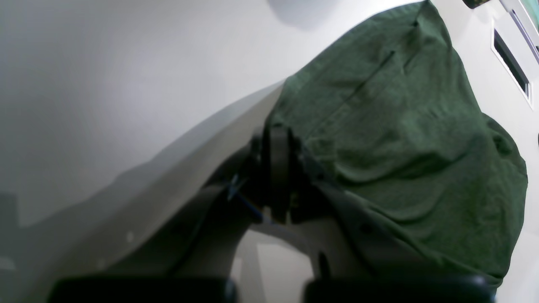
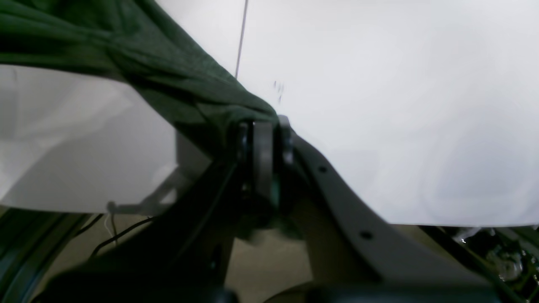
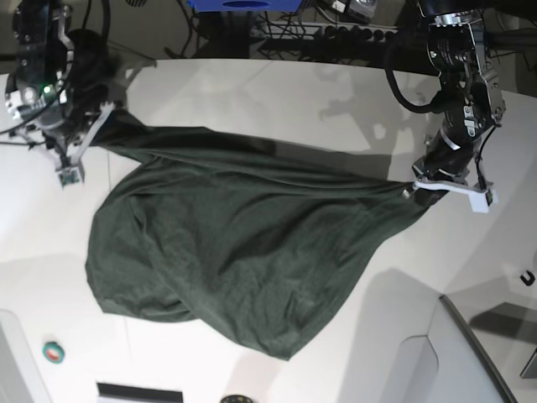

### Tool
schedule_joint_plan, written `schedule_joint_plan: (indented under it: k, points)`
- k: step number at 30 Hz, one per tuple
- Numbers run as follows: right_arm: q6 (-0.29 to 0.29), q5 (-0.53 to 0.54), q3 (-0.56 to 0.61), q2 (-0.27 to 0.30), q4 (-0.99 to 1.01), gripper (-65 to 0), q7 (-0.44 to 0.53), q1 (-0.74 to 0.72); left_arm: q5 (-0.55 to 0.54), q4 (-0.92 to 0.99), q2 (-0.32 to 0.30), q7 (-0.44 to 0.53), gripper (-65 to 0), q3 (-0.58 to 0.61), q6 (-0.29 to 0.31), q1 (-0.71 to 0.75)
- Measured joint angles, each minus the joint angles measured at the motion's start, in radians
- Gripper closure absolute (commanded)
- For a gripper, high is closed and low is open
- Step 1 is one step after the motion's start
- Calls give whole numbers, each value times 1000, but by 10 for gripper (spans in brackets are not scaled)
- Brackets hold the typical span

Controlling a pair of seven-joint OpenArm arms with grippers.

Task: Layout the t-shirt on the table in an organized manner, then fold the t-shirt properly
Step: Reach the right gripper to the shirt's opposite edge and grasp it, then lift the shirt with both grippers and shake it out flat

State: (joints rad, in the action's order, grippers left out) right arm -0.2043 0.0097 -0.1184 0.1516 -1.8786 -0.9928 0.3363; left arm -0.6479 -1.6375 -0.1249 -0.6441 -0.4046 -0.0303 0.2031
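Note:
The dark green t-shirt (image 3: 235,243) is stretched between both grippers, and its body sags in a rumpled heap onto the white table (image 3: 277,92). My left gripper (image 3: 417,186) is on the right of the base view, shut on one edge of the shirt. In the left wrist view the fingers (image 1: 278,143) pinch the cloth (image 1: 400,126), which spreads away over the table (image 1: 105,84). My right gripper (image 3: 101,126) is on the left of the base view, shut on the other edge. In the right wrist view its fingers (image 2: 263,130) clamp bunched cloth (image 2: 168,80) above the table (image 2: 379,105).
A small round green and red object (image 3: 53,353) lies near the front left. A small black hook (image 3: 527,278) sits at the right edge. A white panel (image 3: 436,353) and a dark bar (image 3: 482,353) are at the front right. Cables and a blue box (image 3: 243,4) lie beyond the far edge.

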Motion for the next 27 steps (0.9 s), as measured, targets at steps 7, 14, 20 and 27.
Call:
schedule_joint_plan:
  k: [7,14,20,27]
  points:
    - [0,1,-2,-2,0,-3,-18,24,2,3,4,0,0,-2,1,53]
    - [-63,-2,92,-29,0,-9,-22,87,0,5,-18,6,0,-9,0,113]
    - [-189,-8,127,-63,0,-164,-67,77,3,4,-22,4,0,-11,0,117]
    - [-206,-8,0,-88,-1,-341,-57,-37,3,1,-23,3,0,-12,0,118]
